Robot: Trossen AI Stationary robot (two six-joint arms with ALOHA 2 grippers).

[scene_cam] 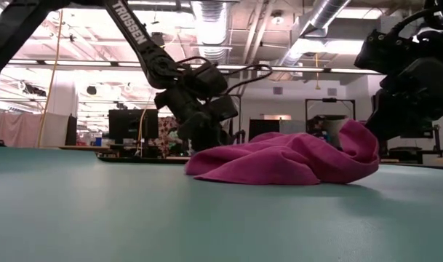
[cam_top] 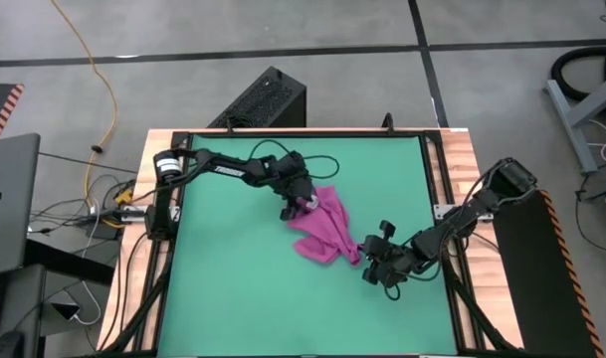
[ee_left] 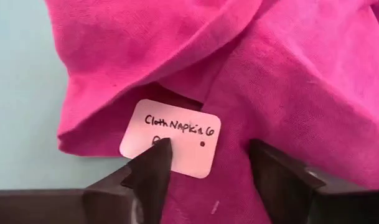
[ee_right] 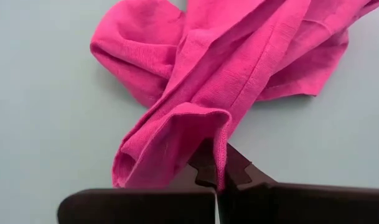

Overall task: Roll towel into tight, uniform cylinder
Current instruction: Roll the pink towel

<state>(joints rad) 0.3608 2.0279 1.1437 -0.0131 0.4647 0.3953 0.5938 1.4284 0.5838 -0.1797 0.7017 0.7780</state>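
Note:
The magenta-pink towel (cam_top: 322,234) lies crumpled on the green mat (cam_top: 233,288), right of centre. Its white tag (ee_left: 170,137) sits at the far-left corner. My left gripper (ee_left: 208,171) is open there, slanting down, with one finger over the tag and the other over the cloth beside it. My right gripper (ee_right: 217,177) is shut on the towel's near-right corner, which it holds raised in a peak (scene_cam: 359,135), while the rest of the cloth rests on the mat. My left gripper stands astride the tag corner (ee_left: 226,155); whether its fingertips touch the cloth, I cannot tell. My right gripper pinches a folded edge of the towel's near-right corner (ee_right: 220,146) between its two fingers, slanting down from the table's right. That corner is lifted off the mat and the cloth trails slack from it.
A black box (cam_top: 268,99) stands beyond the table's far edge. The wooden table border (cam_top: 133,259) frames the mat, with cables (cam_top: 94,209) off the left side. Bare mat stretches to the left of the towel and toward the near edge (cam_top: 263,318).

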